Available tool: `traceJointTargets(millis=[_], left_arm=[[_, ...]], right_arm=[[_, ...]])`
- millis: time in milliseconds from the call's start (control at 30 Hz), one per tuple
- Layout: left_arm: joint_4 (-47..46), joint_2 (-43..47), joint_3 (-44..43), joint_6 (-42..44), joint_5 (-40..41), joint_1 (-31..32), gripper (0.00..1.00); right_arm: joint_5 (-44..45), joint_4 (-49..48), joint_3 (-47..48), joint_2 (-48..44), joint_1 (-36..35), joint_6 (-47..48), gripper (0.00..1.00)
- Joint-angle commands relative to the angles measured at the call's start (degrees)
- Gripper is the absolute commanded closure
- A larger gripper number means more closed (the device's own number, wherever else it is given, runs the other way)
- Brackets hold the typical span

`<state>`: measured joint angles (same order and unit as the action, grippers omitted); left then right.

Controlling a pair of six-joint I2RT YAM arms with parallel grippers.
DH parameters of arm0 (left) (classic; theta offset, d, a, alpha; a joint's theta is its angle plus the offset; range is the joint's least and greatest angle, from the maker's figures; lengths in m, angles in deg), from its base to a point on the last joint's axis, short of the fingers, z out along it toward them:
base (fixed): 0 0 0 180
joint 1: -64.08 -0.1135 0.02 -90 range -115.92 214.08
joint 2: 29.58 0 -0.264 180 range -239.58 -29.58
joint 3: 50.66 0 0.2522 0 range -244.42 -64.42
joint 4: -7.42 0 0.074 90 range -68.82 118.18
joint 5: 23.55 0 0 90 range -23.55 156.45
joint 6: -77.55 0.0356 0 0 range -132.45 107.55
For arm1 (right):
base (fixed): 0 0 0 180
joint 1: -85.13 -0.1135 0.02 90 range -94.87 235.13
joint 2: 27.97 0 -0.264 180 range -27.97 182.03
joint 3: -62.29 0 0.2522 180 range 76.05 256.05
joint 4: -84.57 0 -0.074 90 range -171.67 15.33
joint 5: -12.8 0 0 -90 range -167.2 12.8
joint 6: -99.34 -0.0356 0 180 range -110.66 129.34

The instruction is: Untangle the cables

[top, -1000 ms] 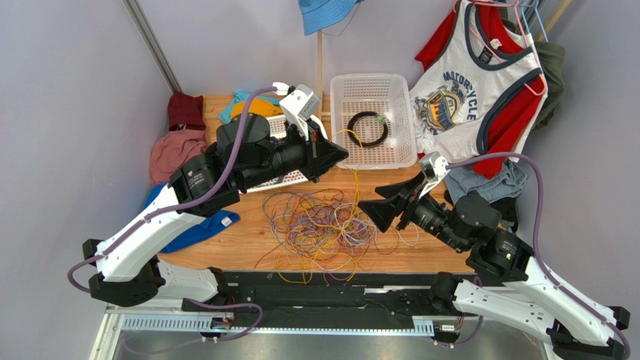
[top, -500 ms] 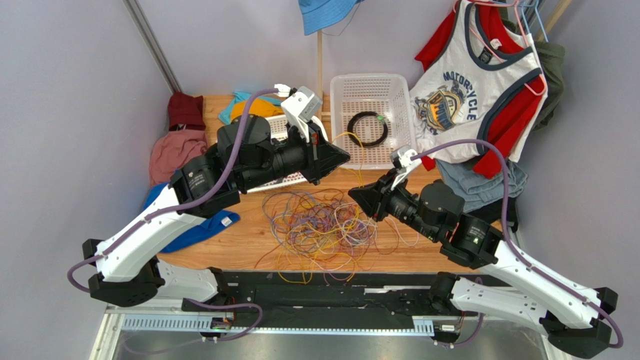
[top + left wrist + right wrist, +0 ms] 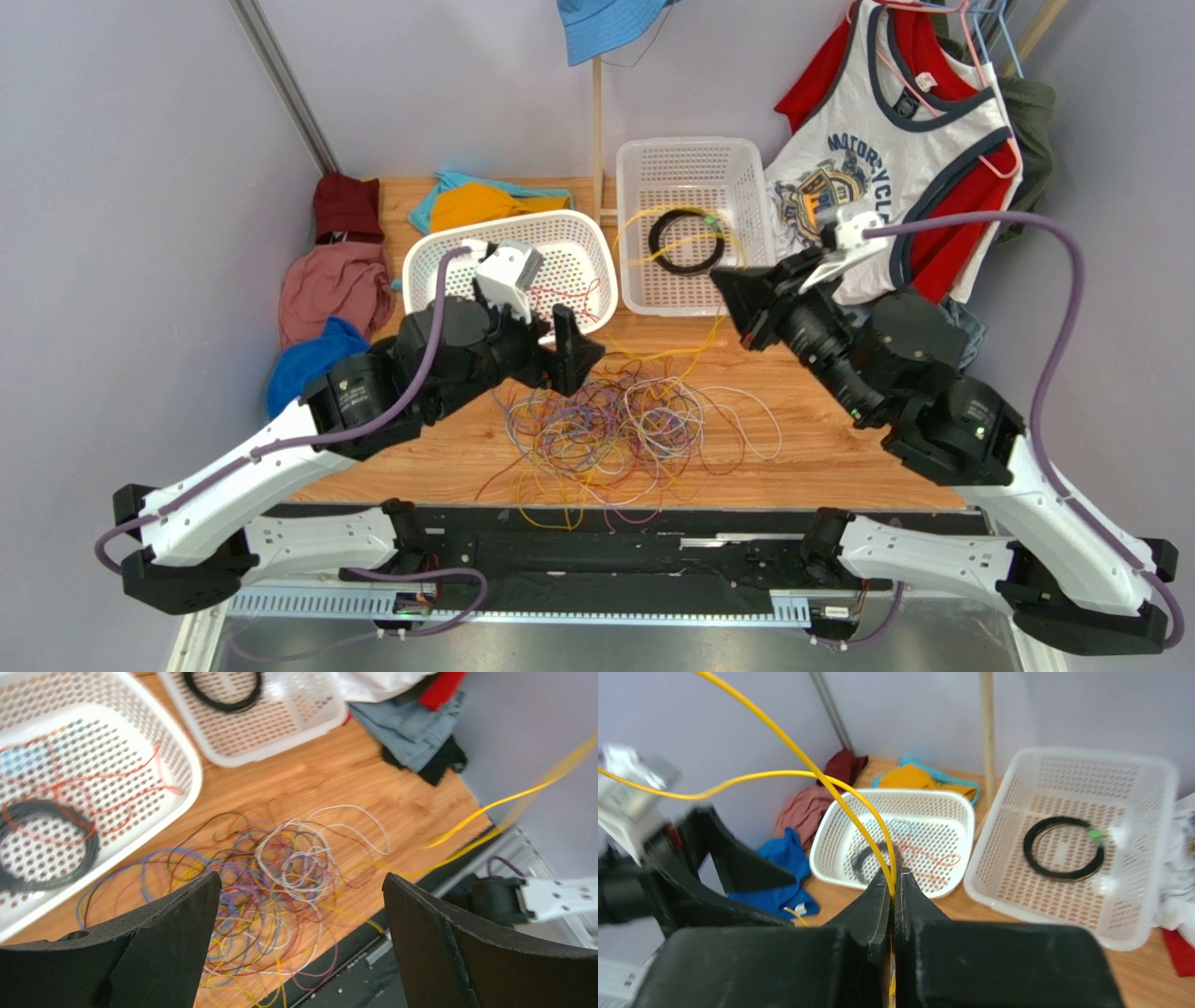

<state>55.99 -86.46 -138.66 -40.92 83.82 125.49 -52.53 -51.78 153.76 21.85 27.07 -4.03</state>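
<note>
Many thin cables, yellow, orange, purple and white, lie in one loose heap at the middle of the counter, just near of two white baskets. Seen from above, the left end effector hangs at the heap's far-left edge. The right end effector stands raised to the far right, beside the rectangular basket. Such wire is judged light, limp and springy, and apt to drag its neighbours along. A hold is therefore best taken on a single free strand at the fringe or near an end, not in the knot. Left wrist view: the fingers stand wide apart with nothing between them, the heap showing in the gap, and one yellow cable runs, blurred, off to the right. Right wrist view: the jaws are pressed fully together on that yellow cable, which rises from the tips in a long arc toward the left. So thin a pinch could slip.
</note>
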Motion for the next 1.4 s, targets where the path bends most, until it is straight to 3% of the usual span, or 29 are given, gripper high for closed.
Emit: traceJointTargets(millis=[0,133,300,567,833,967,1300,1367], left_arm=[[1.6,7.1,10.1,-8.3,12.2,0.1,0.05],[-0.9,13.3,22.5,-13.2,12.5,0.1,0.04],[-5.3,17.8,31.3,-18.2,8.8,0.1,0.05],[-10.2,15.5,37.2,-20.5,5.0,0.1,0.09],[-13.7,15.7,41.6,-21.5,4.0,0.1,0.09],[-14.9,16.6,43.2,-21.2,4.7,0.1,0.09],[-15.0,16.7,44.8,-19.3,5.6,0.1,0.09],[-14.9,16.8,44.9,-19.3,5.9,0.1,0.09]], right_arm=[[9.2,3.6,10.7,5.0,0.7,6.7,1.00],[11.0,3.4,22.3,13.1,4.3,10.0,1.00],[9.3,0.7,36.1,23.6,12.7,10.1,1.00],[7.7,-14.1,36.4,34.9,25.8,4.8,1.00],[4.1,-22.4,39.8,46.2,30.7,5.9,1.00],[3.9,-24.8,35.3,51.4,33.4,3.5,1.00],[-0.7,-10.2,35.8,67.7,39.1,-5.7,1.00],[-4.5,-5.4,39.0,69.4,40.0,-5.8,0.86]])
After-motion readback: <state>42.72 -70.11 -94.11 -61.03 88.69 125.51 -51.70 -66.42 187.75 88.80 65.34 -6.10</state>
